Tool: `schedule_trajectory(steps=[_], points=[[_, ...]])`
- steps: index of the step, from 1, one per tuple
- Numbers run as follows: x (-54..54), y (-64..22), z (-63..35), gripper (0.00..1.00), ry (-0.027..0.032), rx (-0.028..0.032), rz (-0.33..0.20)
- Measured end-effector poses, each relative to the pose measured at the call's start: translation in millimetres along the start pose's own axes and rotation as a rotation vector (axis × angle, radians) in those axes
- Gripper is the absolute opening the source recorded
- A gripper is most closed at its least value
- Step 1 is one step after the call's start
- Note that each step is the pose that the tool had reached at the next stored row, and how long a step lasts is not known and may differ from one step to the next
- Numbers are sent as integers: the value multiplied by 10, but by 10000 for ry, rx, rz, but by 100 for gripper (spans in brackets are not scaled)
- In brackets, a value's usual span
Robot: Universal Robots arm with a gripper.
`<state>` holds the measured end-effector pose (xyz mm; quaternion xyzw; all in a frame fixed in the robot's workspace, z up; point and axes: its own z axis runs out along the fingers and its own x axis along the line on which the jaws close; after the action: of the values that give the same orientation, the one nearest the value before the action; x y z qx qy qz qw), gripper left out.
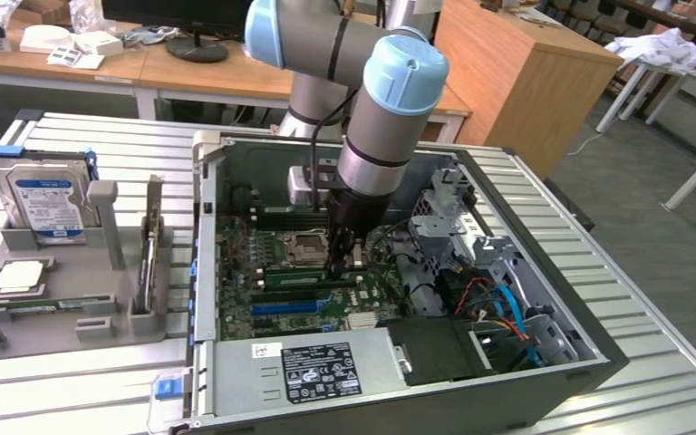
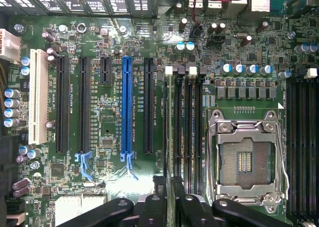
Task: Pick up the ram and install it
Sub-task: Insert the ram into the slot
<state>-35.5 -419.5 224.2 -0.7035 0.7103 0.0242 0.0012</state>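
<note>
The ram (image 2: 170, 132) is a thin green stick seen edge-on. It stands in a memory slot next to the empty processor socket (image 2: 244, 160) on the motherboard. My gripper (image 2: 170, 209) is straight above the stick's near end, nearly shut, with a black finger (image 2: 155, 207) on either side. In the exterior view the gripper (image 1: 348, 265) reaches down into the open computer case (image 1: 590, 362), its tips at the green ram (image 1: 300, 284) in front of the socket (image 1: 305, 243).
A grey holder (image 1: 70, 313) at the exterior view's left carries a blue-labelled hard drive (image 1: 43, 195), a square silver chip (image 1: 19, 276) and an upright stick (image 1: 151, 254). Drive cage and coloured cables (image 1: 506, 308) crowd the case's right; the power supply (image 1: 312, 367) sits in front. A blue slot (image 2: 126, 107) lies beside.
</note>
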Motion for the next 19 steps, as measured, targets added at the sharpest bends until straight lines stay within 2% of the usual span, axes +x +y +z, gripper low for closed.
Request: schedule_trajectory(steps=[2, 3, 5, 6, 11, 19], points=[[0, 0, 0, 20, 0, 0, 0], [0, 0, 0, 25, 0, 0, 0], [0, 0, 0, 25, 0, 0, 0], [0, 0, 0, 32, -1, 0, 0], [-1, 1, -23, 32, 1, -1, 0], [-7, 6, -181, 32, 0, 0, 0]])
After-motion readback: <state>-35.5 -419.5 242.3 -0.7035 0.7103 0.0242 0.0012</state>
